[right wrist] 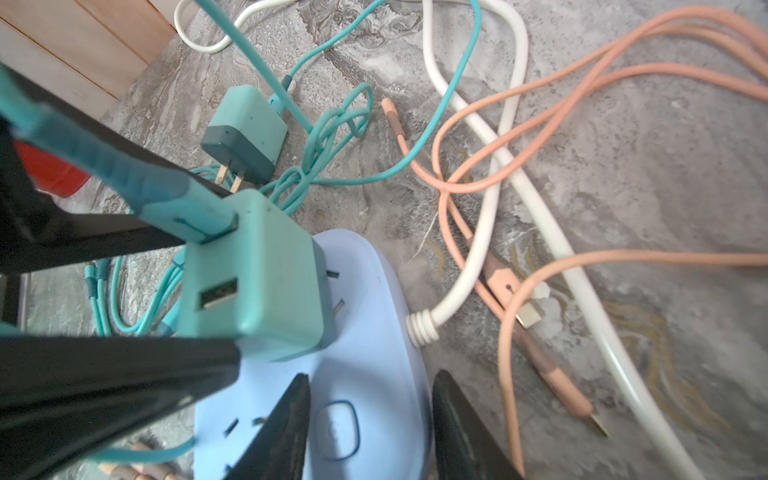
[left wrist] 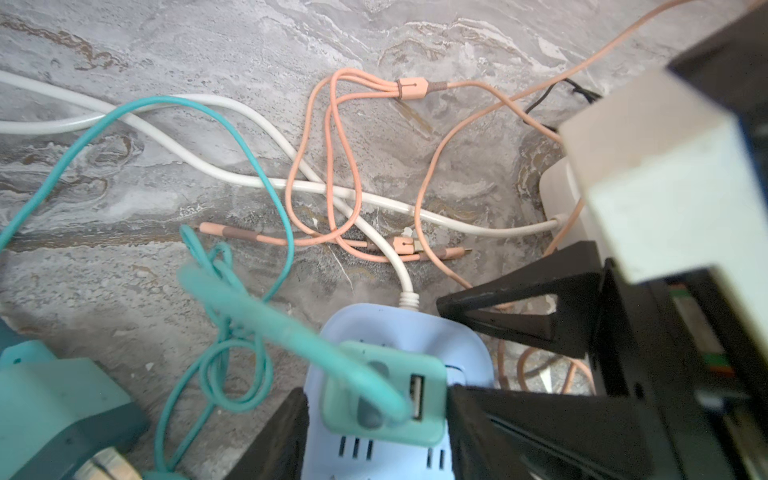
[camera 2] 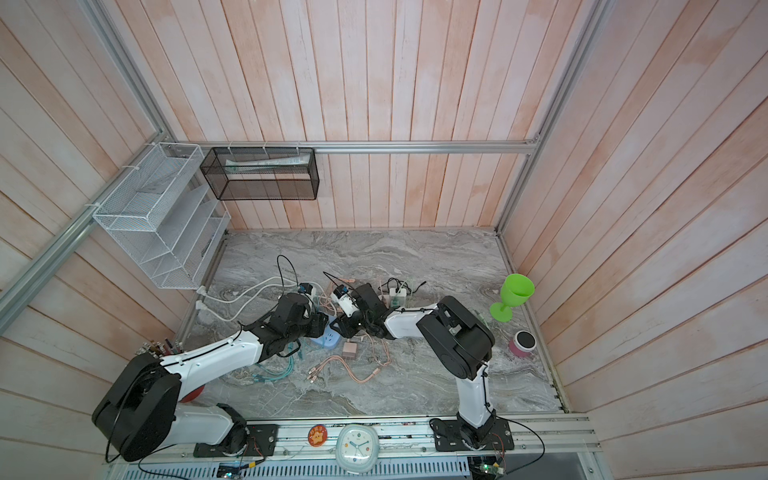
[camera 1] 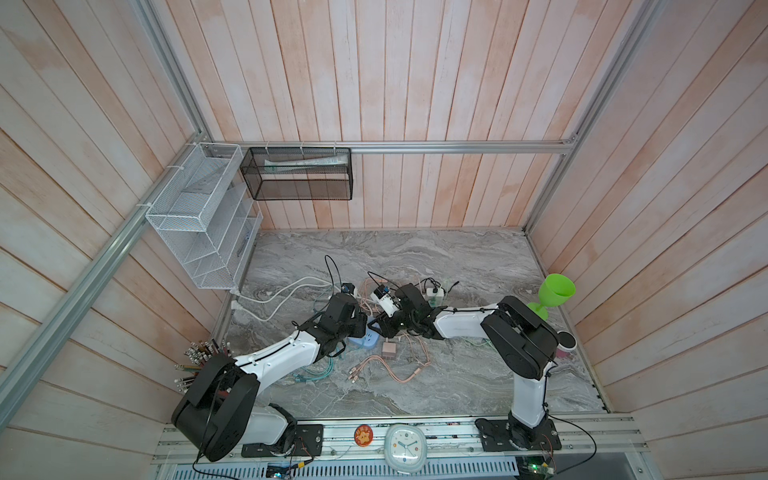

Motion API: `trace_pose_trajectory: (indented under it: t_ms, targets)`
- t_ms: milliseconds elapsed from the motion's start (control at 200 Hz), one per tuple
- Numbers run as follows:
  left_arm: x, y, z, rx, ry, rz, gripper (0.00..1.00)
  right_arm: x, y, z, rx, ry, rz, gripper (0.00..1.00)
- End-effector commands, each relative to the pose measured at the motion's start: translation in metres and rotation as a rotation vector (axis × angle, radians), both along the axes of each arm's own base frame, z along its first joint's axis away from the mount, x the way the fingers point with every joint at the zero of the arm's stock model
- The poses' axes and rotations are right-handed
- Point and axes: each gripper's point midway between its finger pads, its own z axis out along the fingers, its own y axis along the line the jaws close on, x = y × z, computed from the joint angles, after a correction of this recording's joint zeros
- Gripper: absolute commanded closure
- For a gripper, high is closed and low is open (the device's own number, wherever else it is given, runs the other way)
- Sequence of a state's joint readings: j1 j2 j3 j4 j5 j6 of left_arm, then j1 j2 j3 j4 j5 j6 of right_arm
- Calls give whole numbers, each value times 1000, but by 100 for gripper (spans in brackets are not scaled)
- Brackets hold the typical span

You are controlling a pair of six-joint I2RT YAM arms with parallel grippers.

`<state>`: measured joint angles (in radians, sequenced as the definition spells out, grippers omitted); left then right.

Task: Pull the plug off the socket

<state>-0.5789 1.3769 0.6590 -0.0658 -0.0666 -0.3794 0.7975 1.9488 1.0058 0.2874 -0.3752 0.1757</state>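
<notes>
- The teal plug (left wrist: 382, 395) sits in the pale blue socket (left wrist: 465, 345). The socket lies flat near the middle of the table (camera 1: 457, 374), between the two arms in both top views.
- The left gripper (left wrist: 378, 390) straddles the plug. One finger (left wrist: 498, 424) touches its side and the other stands just beside it, so I cannot tell whether the clamp is complete.
- The right gripper (right wrist: 372, 376) reaches in from the right with its fingers apart. One finger (right wrist: 282, 428) lies over the socket's top and the other at its edge; whether it truly grasps the socket I cannot tell.
- A white cord (right wrist: 457, 291) leaves one end of the socket, and pink cables (right wrist: 540, 124) lie tangled beside it.
</notes>
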Motion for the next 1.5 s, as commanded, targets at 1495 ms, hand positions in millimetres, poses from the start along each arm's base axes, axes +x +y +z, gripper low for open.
trace_pose_trajectory:
  t_ms: [1495]
  targets:
    - [1,-9,-9,32,-32,-26,46,-43,-58,-94,-303,257,-17,57]
